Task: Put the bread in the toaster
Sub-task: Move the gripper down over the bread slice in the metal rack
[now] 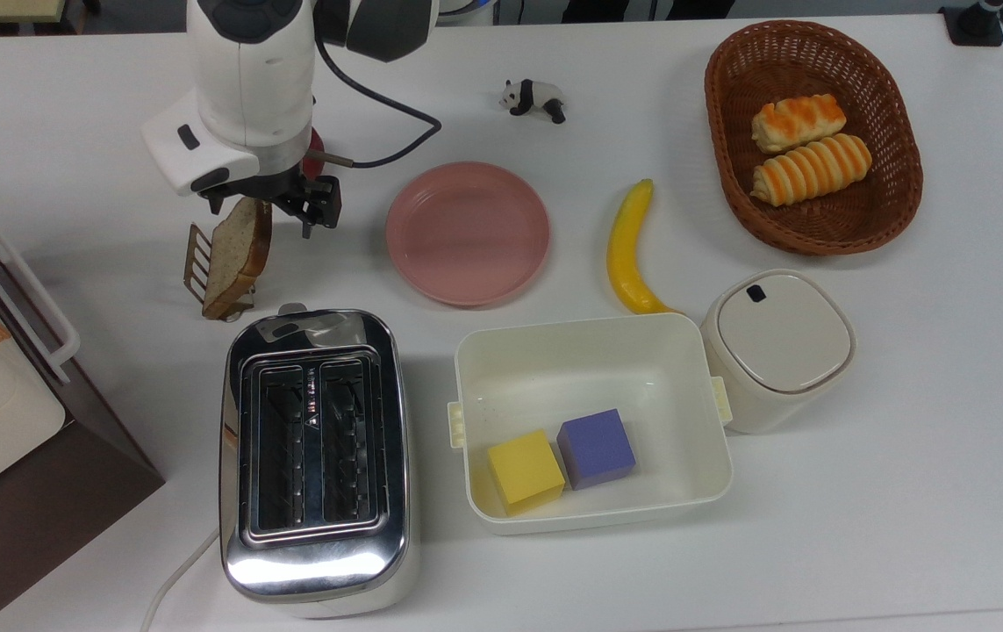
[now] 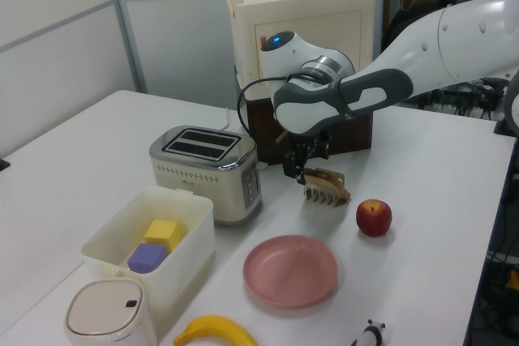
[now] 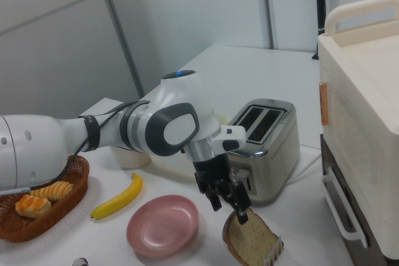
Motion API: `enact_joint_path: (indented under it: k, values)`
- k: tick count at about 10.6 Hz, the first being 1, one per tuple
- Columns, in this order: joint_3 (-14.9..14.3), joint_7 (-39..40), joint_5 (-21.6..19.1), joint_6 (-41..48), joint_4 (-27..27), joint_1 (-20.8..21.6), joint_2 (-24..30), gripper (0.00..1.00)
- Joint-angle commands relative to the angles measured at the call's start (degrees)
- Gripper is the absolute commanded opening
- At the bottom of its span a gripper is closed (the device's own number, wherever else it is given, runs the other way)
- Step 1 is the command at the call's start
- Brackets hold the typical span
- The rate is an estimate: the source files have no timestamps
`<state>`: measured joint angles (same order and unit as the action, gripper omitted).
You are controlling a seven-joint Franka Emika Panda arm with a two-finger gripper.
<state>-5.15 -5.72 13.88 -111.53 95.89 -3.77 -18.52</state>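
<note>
The gripper (image 1: 266, 209) hangs with its fingers spread apart, above the top edge of the bread (image 1: 238, 252), holding nothing. The bread leans in a small wire rack (image 1: 197, 263) just under it. In the top view, the toaster (image 1: 315, 456) stands below the gripper and a pink plate (image 1: 467, 233) lies to the top view's right.

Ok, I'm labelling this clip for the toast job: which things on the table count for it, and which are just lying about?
In the job:
the bread, leaning in the wire rack
the toaster, both slots empty
the gripper, open over the bread's top edge

Lying about:
apple
pink plate
banana
panda figure
basket of rolls
white tub with two cubes
lidded canister
</note>
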Motion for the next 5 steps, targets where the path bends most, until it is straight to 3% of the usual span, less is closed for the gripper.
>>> enact_joint_path:
  k: [1,3,4,5]
  values:
    - [-0.2,0.4,2.3,-1.6,0.6,-0.2,-1.5,1.00]
    - [-0.2,0.4,2.6,-1.6,0.7,-0.3,-1.7,1.00]
    - [-0.2,0.3,2.6,-1.7,0.9,-0.3,-1.7,0.72]
    - [-0.2,0.3,2.6,-1.7,1.0,-0.3,-1.7,0.18]
